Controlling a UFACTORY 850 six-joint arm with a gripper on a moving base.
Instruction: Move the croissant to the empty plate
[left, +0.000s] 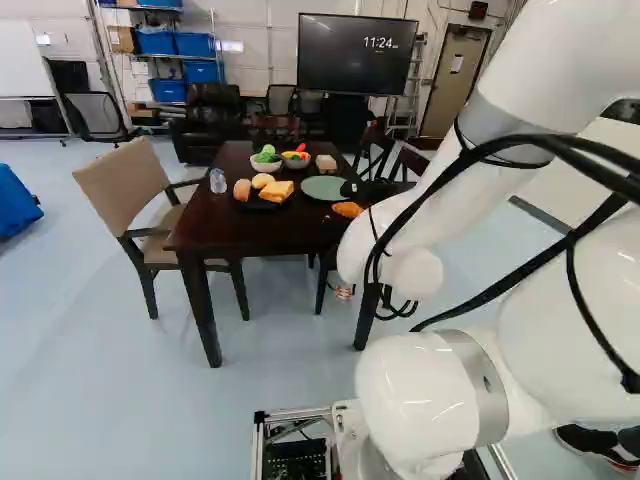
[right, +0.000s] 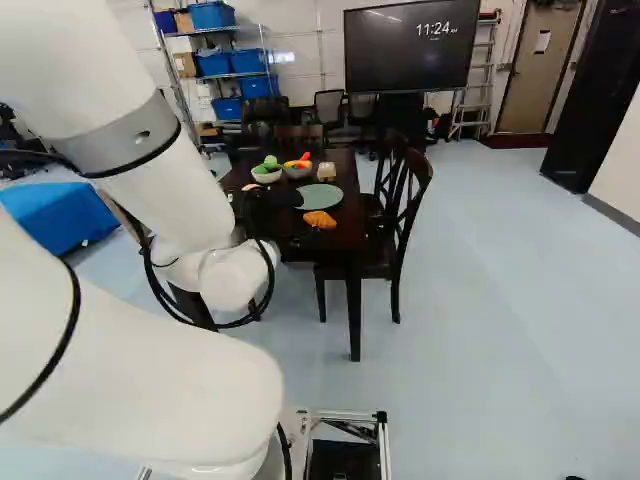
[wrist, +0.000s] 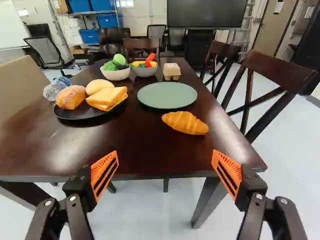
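Croissant (wrist: 185, 123), probably light and slightly yielding, is best clasped gently across its narrow width at mid-length by the gripper (wrist: 165, 152), which is spread wide, holding nothing.

One croissant (wrist: 185, 123), two plates (wrist: 167, 95), two bowls (wrist: 116, 75), one bottle (wrist: 53, 90), one carton (wrist: 171, 69), apparently at least three breads (wrist: 71, 97).

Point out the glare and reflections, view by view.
Wrist view: pale sheen on the table, including beside the croissant; left base view: small bright highlights on the arm's glossy white shell; right base view: light reflected near the screen's top edge.
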